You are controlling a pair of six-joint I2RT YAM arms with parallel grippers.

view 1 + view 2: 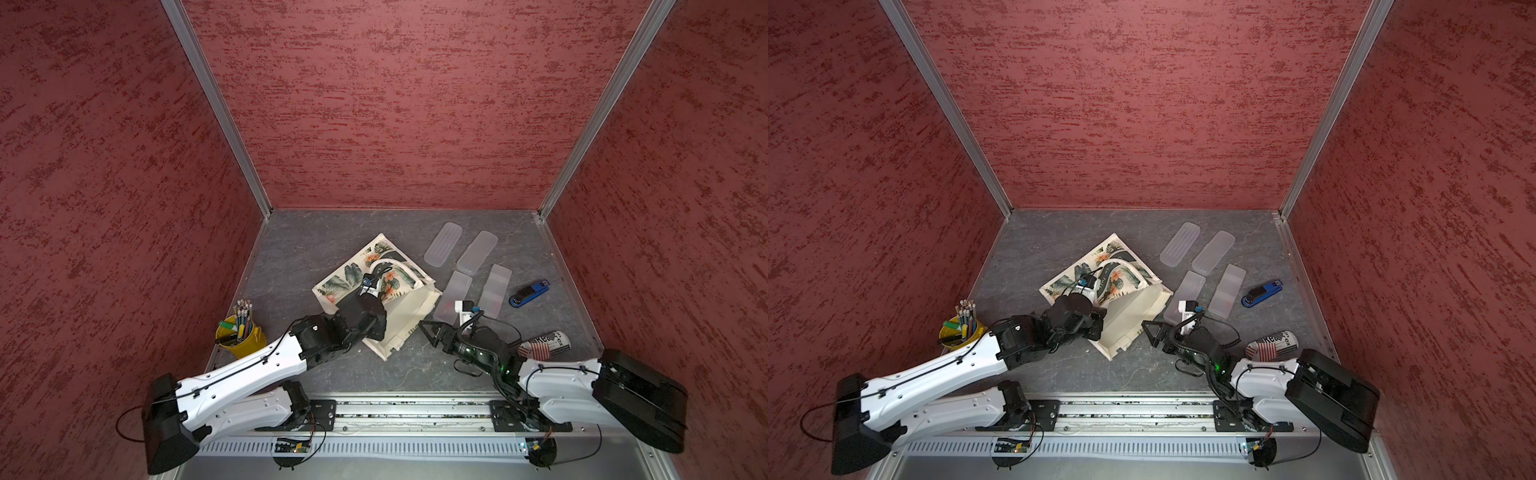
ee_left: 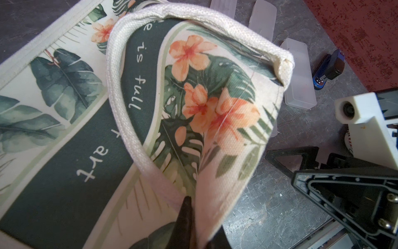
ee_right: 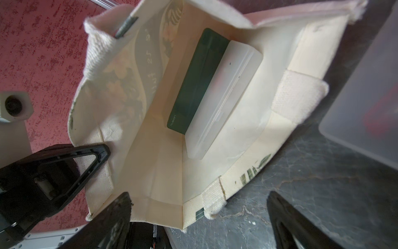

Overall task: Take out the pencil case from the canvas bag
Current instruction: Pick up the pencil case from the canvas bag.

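The canvas bag (image 1: 338, 284) (image 1: 1069, 276) lies on its side mid-table, its mouth toward my right arm. My left gripper (image 2: 193, 207) (image 1: 384, 286) is shut on the bag's printed upper side (image 2: 215, 107) and holds it lifted, so the mouth gapes. My right gripper (image 3: 198, 200) (image 1: 446, 322) stands open just outside the mouth, one finger at the bag's rim and one over bare table. Deep inside the bag (image 3: 150, 172), the right wrist view shows a frosted pencil case (image 3: 224, 97) leaning against a dark green case (image 3: 198, 79). Both top views hide them.
Several frosted cases (image 1: 442, 245) lie on the table right of the bag, one close beside my right gripper. A blue stapler (image 1: 530, 293) and a printed can (image 1: 544, 343) sit farther right. A yellow cup of pencils (image 1: 241, 332) stands at the left. Red walls enclose three sides.
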